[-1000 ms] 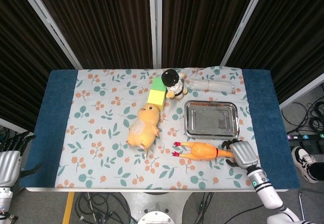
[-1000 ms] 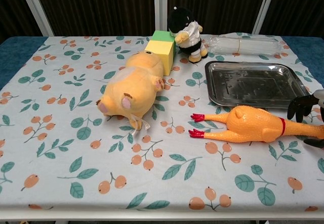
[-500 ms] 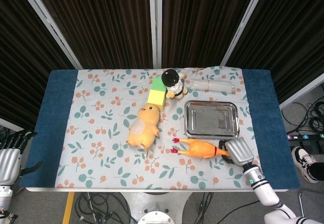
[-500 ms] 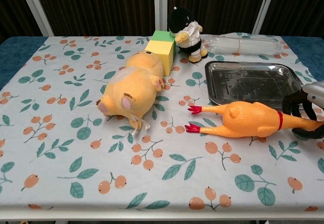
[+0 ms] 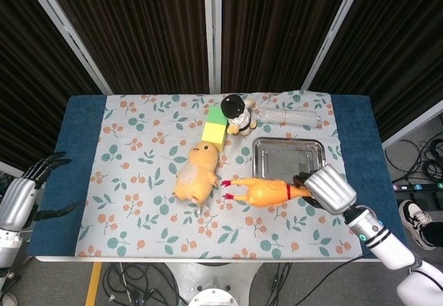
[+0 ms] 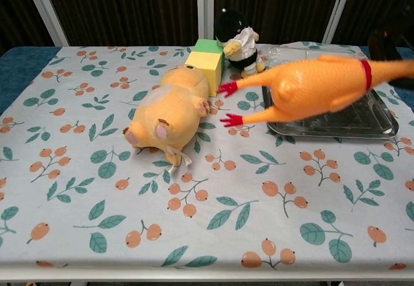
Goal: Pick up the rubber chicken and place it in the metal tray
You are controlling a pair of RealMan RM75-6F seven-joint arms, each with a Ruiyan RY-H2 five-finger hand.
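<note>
The orange rubber chicken [image 5: 261, 192] [image 6: 317, 87] with red feet hangs in the air, lying lengthwise with its feet pointing left. My right hand [image 5: 327, 189] grips it by the neck end, at the near right of the table. In the chest view only a dark part of that hand [image 6: 387, 43] shows at the right edge. The metal tray [image 5: 288, 154] [image 6: 381, 116] lies just behind and below the chicken, with nothing in it. My left hand [image 5: 24, 194] hovers off the table's left edge, fingers spread, holding nothing.
A yellow plush chick [image 5: 196, 174] [image 6: 169, 112] lies just left of the chicken's feet. Behind it stand a yellow-green block [image 5: 215, 127] [image 6: 206, 61] and a black-and-white doll [image 5: 237, 114] [image 6: 237, 36]. A clear plastic bundle [image 5: 289, 116] lies beyond the tray.
My right hand has lifted the chicken off the cloth and carried it up and leftward; it now hangs above the tray's near edge. My left hand has risen a little.
</note>
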